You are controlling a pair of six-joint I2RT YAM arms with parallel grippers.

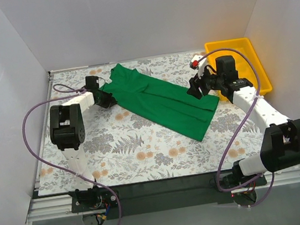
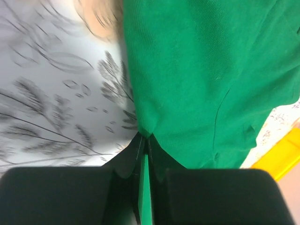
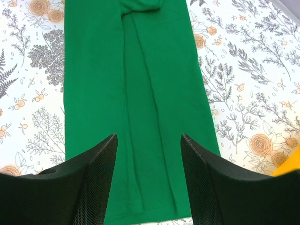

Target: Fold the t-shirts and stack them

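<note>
The green t-shirt is lying on the floral-printed counter as a long band folded lengthwise. It is running diagonally, with one end just beside the left wall of the yellow plastic tray and the other end reaching well away from the tray. At that far end the left end effector is pinching the cloth with its jaws fully closed on a thin nip of the shirt's edge. At the end nearest the tray the right end effector is hovering with its jaws standing wide, straddling the band's central crease and gripping nothing; its tips are not touching the fabric. The main risk is sitting in that uneven hold. If the left side is lifting or pulling while the tray-side end is going unheld, the band is likely dragging across the counter, skewing and bunching instead of folding over cleanly. The left nip is also looking shallow, so it may be catching only the upper layer, which would be peeling the lengthwise fold open, or it may be slipping off under tension. When the right jaws are closing, they may be gathering a ridge in the middle of the band rather than a corner, leaving a crooked hem. The right arm is working close beside the tray, so a wide swing could be nudging it.
</note>
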